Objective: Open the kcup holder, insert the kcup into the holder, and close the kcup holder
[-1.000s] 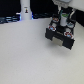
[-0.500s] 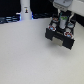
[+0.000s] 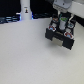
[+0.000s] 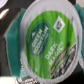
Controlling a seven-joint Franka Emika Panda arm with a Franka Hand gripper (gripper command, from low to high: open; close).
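Hovering over the opened kcup holder (image 3: 61,33), at two o'clock in the exterior view, the gripper (image 3: 63,11) carries the kcup (image 4: 47,42), fingers evidently clenched on it. Best practice: centre the pod over a vacant slot, descend vertically, then release.

1 kcup holder (image 3: 61,34), 1 kcup (image 4: 46,41)

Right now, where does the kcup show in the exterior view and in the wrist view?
Exterior view: the kcup is a small spot with a green top, right under the gripper, above the kcup holder toward the exterior view's right.
Wrist view: the kcup fills nearly the whole picture, its green lid facing the camera.
Shared landmark: the kcup's green top; the holder cannot be made out in the wrist view.
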